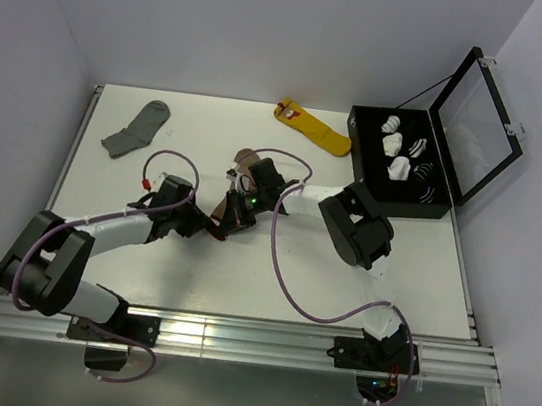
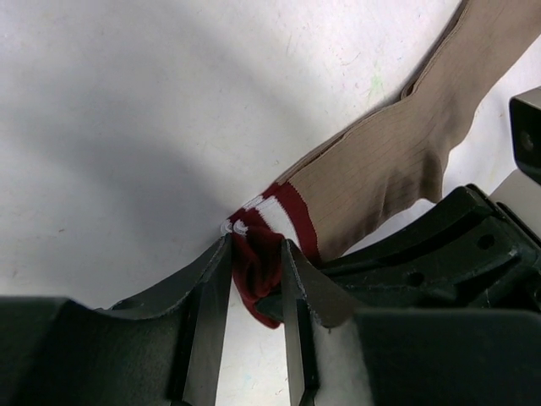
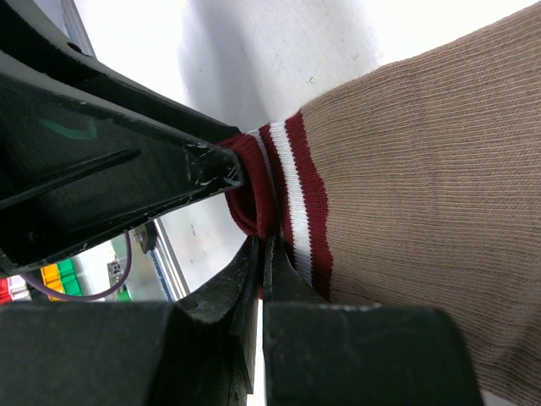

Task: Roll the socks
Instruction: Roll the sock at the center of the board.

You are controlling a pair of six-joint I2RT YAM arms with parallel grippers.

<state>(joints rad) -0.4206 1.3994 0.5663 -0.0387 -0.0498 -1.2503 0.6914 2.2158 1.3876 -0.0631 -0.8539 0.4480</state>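
Observation:
The socks are one tan-brown sock [image 2: 372, 165] with a dark red and white striped cuff [image 3: 292, 190], lying stretched on the white table. In the top view its tan toe end [image 1: 247, 162] and part of its dark red cuff show past the arms. My left gripper [image 2: 256, 247] is closing on the bunched dark red cuff edge, one finger on each side. My right gripper [image 3: 264, 244] is shut on the same cuff edge right beside it, with the fabric pinched between its tips. Both grippers meet mid-table, the left gripper [image 1: 211, 225] just below and left of the right gripper [image 1: 233, 215].
A plain grey sock [image 1: 136, 130] lies at the back left and a yellow sock [image 1: 312, 128] at the back middle. An open black box [image 1: 363, 160] with several rolled socks stands at the right, its lid [image 1: 481, 111] raised. Purple cables [image 1: 281, 275] loop over the table.

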